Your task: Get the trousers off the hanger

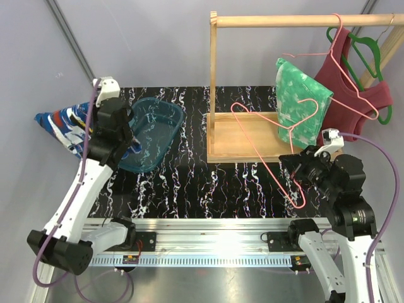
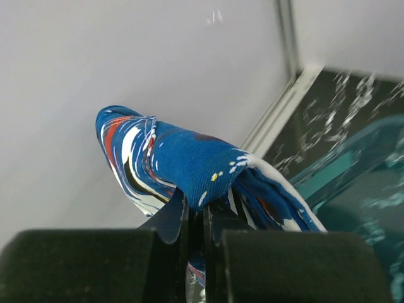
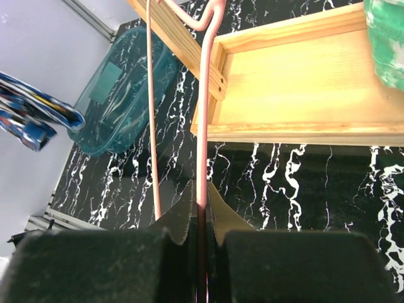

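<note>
My left gripper is shut on the blue trousers with white, red and yellow print and holds them in the air at the far left, beside the wall. In the left wrist view the cloth drapes over my closed gripper. My right gripper is shut on a bare pink wire hanger, tilted in front of the rack; its wire runs up from the gripper. The green mottled trousers hang on another pink hanger from the wooden rod.
A teal plastic basin sits at the left of the black marbled table, just right of the left gripper. The wooden rack base stands at centre-right. A dark red tank top hangs on a green hanger at the far right.
</note>
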Robot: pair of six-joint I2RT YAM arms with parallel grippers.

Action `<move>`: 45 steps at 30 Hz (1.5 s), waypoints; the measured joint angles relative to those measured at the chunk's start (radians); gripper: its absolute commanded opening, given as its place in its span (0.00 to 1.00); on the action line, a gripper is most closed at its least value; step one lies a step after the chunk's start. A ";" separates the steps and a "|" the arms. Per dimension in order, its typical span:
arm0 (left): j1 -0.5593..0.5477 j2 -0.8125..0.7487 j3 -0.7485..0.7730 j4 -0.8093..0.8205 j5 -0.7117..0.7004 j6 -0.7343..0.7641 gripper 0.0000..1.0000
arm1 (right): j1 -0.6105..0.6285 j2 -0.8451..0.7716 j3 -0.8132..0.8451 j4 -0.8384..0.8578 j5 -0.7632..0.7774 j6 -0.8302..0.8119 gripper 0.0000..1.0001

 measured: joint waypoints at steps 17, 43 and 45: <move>-0.104 0.396 -0.121 0.170 0.095 0.249 0.00 | 0.000 -0.061 0.011 0.000 -0.025 0.006 0.00; -0.190 0.903 0.376 -0.128 0.203 0.015 0.33 | 0.000 -0.053 0.011 -0.008 0.022 -0.005 0.00; -0.179 0.914 0.436 -0.195 0.237 -0.050 0.46 | 0.000 -0.043 0.030 -0.008 0.037 -0.011 0.00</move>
